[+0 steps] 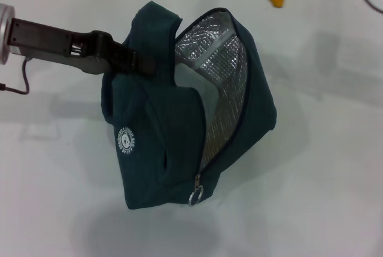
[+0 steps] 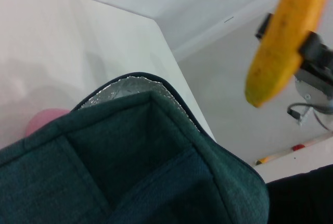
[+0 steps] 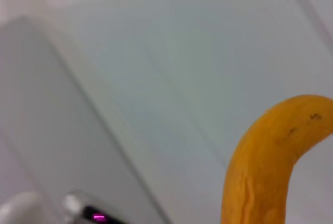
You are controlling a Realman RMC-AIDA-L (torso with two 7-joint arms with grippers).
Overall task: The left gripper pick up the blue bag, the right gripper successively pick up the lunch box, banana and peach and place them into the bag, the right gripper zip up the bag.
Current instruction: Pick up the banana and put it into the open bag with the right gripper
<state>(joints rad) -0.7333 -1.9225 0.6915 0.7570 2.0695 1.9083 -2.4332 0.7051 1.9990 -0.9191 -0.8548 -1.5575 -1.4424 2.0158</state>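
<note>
The banana step is in hand: the left gripper (image 1: 122, 58), reaching in from the desk's left edge, is clamped on the upper rim of the blue bag (image 1: 179, 113) and holds it up over the middle of the white desk (image 1: 335, 149) with its mouth open, while the right gripper (image 2: 312, 52) is closed around the banana (image 2: 283, 36), carrying it in the air above the desk's far edge, well apart from the bag. Only the fruit's tip shows at the top of the head view. A pale flat shape lies inside the mouth, likely the lunch box (image 1: 192, 83), though I cannot tell for certain. The peach (image 2: 44, 122) shows as a round pink patch on the desk just past the bag's rim in the left wrist view. The next move, as I judge it, calls for bringing the banana over the opening and lowering it in lengthwise, since the mouth is narrow and the fabric walls are soft and may sag. The bag is coarse dark teal cloth with crinkled silver foil lining, a round white logo (image 1: 125, 140) and a metal ring pull (image 1: 196, 196) on its zipper; the banana is smooth, curved and orange-yellow with small dark flecks.
</note>
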